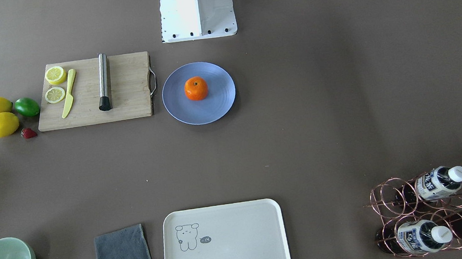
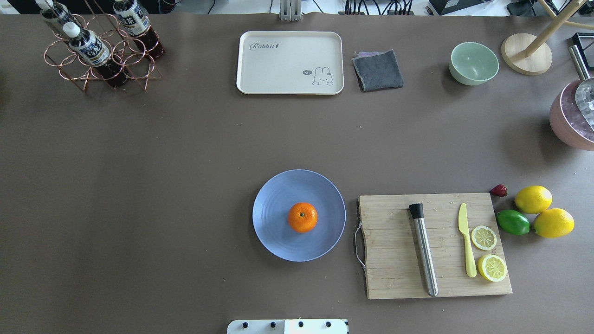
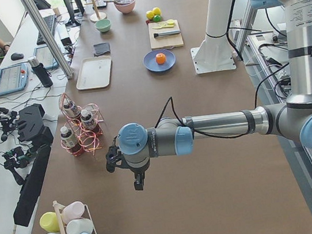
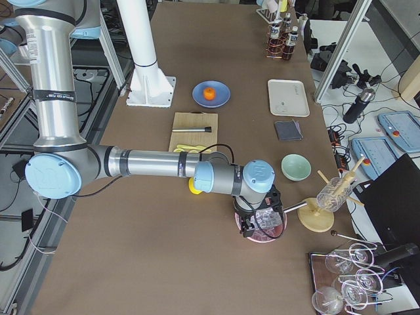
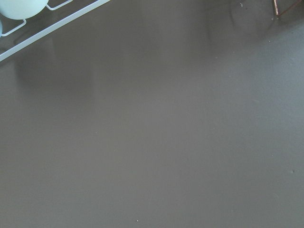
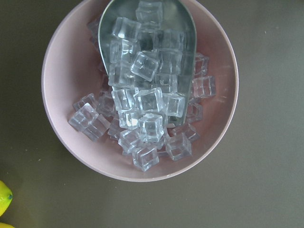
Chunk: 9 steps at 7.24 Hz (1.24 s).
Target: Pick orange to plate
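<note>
The orange [image 1: 196, 88] rests upright in the middle of the pale blue plate [image 1: 216, 106], stem dimple up; both show again from overhead, orange [image 2: 302, 217] on plate [image 2: 278, 239]. No gripper is near them. My left gripper [image 3: 135, 178] hovers over bare table at the left end, beside the bottle rack; it is open. My right gripper [image 4: 253, 223] hangs over a pink bowl of ice cubes [image 6: 137, 95] at the right end; it is open too. Neither wrist view shows fingers.
A cutting board [image 2: 394, 246] with a steel muddler, a yellow knife and lemon slices lies right of the plate. Beyond it are two lemons [image 2: 533, 199], a lime [image 2: 513, 221] and a strawberry. The cream tray [image 2: 290, 62], grey cloth, mint bowl [image 2: 473, 62] and bottle rack [image 2: 100, 51] line the far edge.
</note>
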Motion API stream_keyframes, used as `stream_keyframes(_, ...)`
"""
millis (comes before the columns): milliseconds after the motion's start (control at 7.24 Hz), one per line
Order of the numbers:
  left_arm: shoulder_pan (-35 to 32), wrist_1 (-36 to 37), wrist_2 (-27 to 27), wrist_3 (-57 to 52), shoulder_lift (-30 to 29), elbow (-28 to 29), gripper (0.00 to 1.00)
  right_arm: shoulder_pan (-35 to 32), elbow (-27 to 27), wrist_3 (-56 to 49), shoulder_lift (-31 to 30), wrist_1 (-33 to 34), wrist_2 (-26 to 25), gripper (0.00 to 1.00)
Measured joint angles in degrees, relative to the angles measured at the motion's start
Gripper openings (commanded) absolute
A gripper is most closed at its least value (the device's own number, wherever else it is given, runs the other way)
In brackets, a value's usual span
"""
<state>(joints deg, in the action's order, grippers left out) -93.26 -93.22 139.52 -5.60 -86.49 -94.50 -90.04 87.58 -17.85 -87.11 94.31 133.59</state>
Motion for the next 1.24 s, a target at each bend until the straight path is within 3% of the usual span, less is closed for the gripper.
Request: stream_keyframes(1244,-1.13,-2.5,-1.18,-0.03,0.97,-3.04,0.97,0.13,0.62,0.29,0.63,0.0,0.01,1.0)
